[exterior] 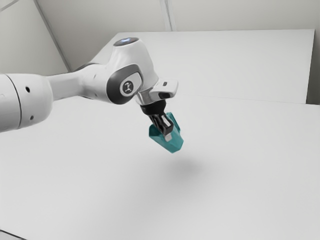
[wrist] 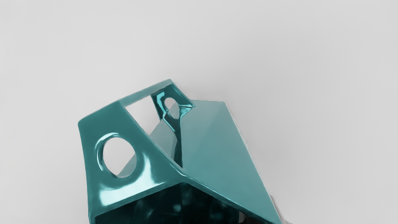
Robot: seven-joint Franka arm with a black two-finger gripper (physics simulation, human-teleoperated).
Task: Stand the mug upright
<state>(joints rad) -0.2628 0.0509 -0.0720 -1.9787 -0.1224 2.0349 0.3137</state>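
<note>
1. Exterior view: the mug [exterior: 171, 144] is tilted at the tool [exterior: 168, 135], apparently clear of the tabletop [exterior: 240, 185], since its soft shadow [exterior: 186, 168] lies below and apart from it.
2. Tool condition: closed on the mug's wall. The wrist view gives one dark finger part [wrist: 245, 218] within the mouth and a pale finger part [wrist: 277, 207] outside the same wall.
3. Governing relation: the mug's long axis slants. Its mouth is toward the exterior view's upper left, on the hand's side; its base is toward the lower right, pointing beyond the fingertips. In the wrist view the rim [wrist: 140, 198] is nearer the hand and the base end [wrist: 209, 100] farther off. The handle [wrist: 144, 171] stands out from the side, on the upper right of the mug in the exterior view.
4. Arm pose: the arm [exterior: 65, 86] enters from the exterior view's left, bends at the wrist and points the tool downward with a slant to the right.
5. Assessment: the mug is not upright. The next move likely calls for turning the hand until the base faces squarely down, then lowering it. Release at the present tilt risks a topple; the thin wall grip may let the mug swivel.
</note>
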